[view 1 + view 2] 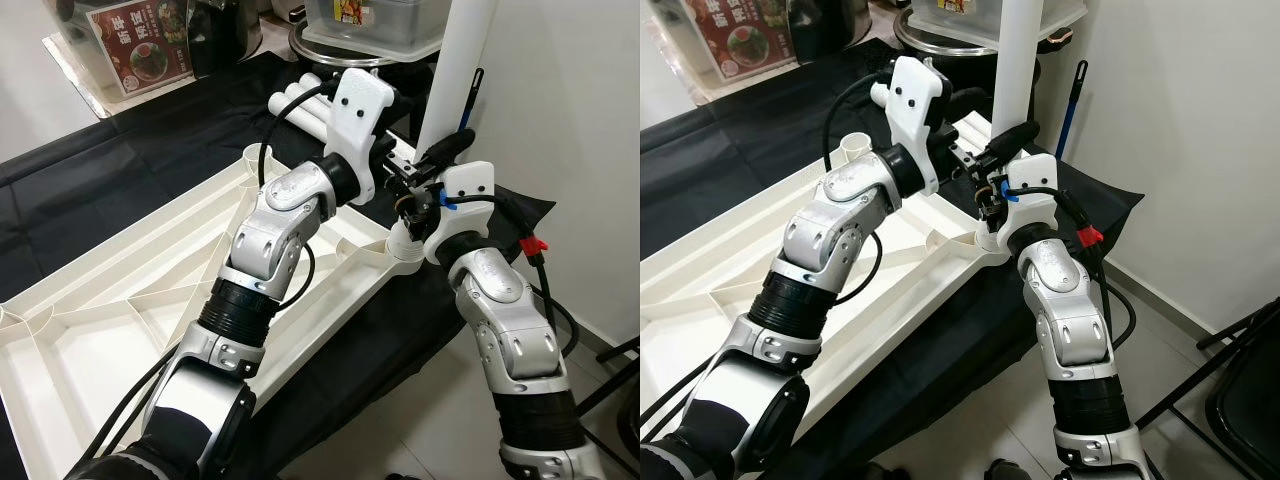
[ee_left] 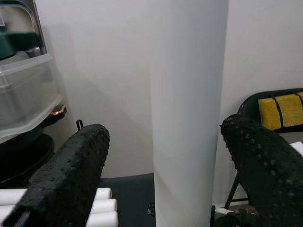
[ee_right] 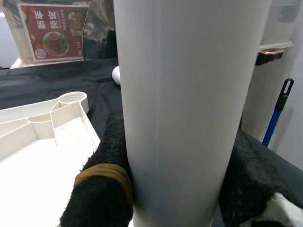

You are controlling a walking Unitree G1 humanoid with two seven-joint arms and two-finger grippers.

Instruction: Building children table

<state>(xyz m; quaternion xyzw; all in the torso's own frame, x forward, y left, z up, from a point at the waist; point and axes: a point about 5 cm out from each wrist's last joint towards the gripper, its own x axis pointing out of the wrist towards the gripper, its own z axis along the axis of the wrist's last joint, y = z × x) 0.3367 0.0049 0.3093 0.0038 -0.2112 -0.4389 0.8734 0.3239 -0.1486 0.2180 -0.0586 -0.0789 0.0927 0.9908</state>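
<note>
Eye views: a black-draped table (image 1: 120,170) is carrying the upturned white tabletop (image 1: 120,300); spare white legs (image 1: 310,105) are lying behind it. A white table leg (image 1: 455,60) is standing upright at the tabletop's corner socket (image 1: 400,245).

Left wrist view: the left tool (image 2: 161,175) is sitting spread, its fingers (image 2: 66,179) flanking the leg without touching.

Right wrist view: the right tool (image 3: 175,189) is pinching the leg low down, pads pressing both sides.

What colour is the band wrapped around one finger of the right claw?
Yellowish tan, a rubber band around a black finger; the right wrist view shows it best.
</note>
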